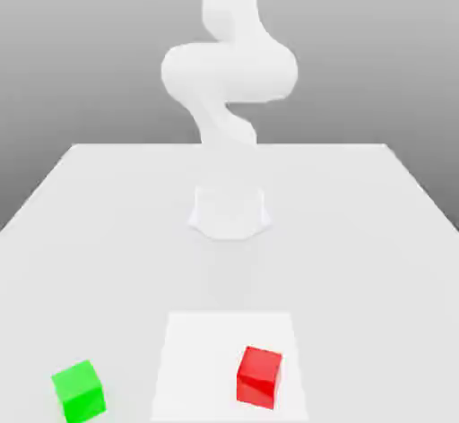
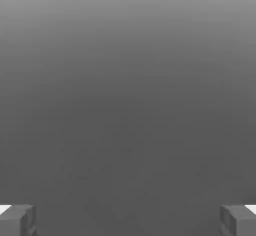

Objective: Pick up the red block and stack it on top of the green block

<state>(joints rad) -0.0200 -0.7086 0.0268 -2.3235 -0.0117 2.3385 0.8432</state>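
Note:
The red block (image 1: 259, 376) sits on the table near the front edge, a little toward the exterior view's right. Farther toward the exterior view's left, by the front corner, rests the green block (image 1: 79, 392). Both cubes lie flat and apart from each other. The white arm (image 1: 228, 76) rises from its base (image 1: 229, 211) at the table's middle and bends upward out of the picture. In the hand view my gripper (image 2: 128, 221) is open, its grey fingertips (image 2: 18, 220) spread wide with nothing between them and only plain grey behind.
A brighter white square patch (image 1: 206, 358) marks the white table (image 1: 359, 233) under the red block. The arm's base stands behind both cubes.

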